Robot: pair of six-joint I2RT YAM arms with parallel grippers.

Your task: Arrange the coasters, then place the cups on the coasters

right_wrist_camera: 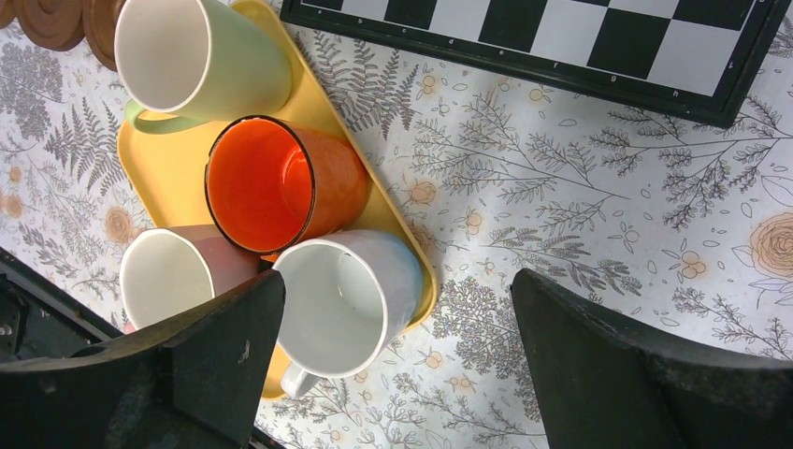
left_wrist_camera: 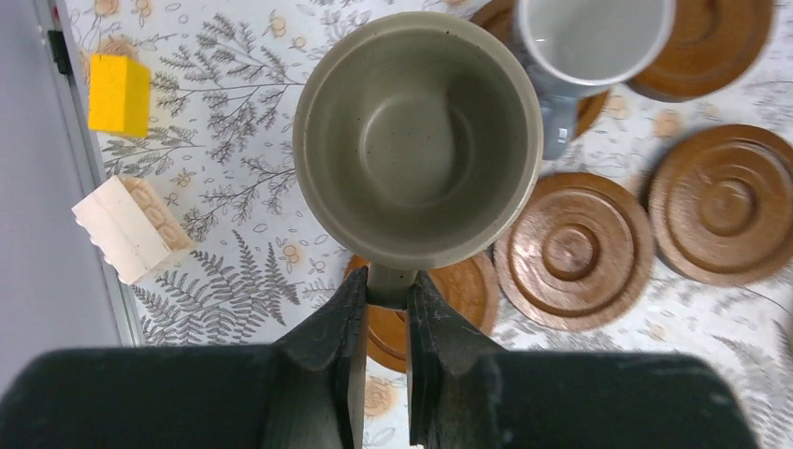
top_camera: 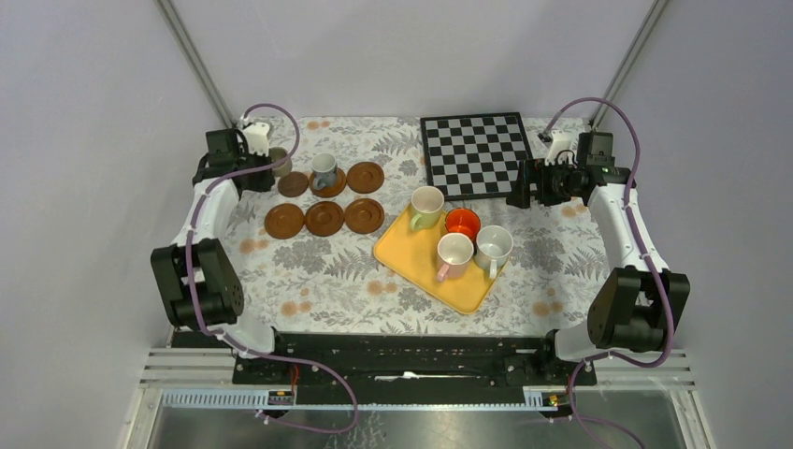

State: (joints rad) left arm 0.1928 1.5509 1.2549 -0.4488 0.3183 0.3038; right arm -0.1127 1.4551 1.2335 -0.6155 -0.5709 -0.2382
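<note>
Left wrist view: our left gripper [left_wrist_camera: 387, 290] pinches the handle of the small grey-brown glazed ceramic mug [left_wrist_camera: 418, 140] — stiff, slick, chippable, we judge, best held there — over a dark-brown ringed round coaster [left_wrist_camera: 468, 290].

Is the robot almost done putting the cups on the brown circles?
Not yet. Done: six coasters lie in two rows, and the blue-grey cup stands on one. In hand: the left gripper is shut on the grey-brown cup's handle, by a bare coaster. Left: the pale green cup, orange cup, pinkish cup and white cup sit on the yellow tray; the right gripper is open, holding nothing.
</note>
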